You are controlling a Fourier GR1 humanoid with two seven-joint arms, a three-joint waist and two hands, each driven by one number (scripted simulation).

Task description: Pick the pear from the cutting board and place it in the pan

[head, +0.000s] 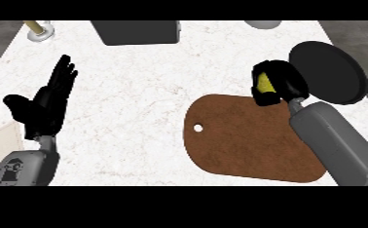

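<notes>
Fingers of the right hand point(279, 82) are curling around the pear point(265, 82) beside the pan point(330, 71); left hand point(45, 100) is resting spread.

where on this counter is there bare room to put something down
Bare counter lies between the left hand and the cutting board, below the dark box. The board itself is bare. It is crowded at right: right hand holding the pear beside the pan.
</notes>
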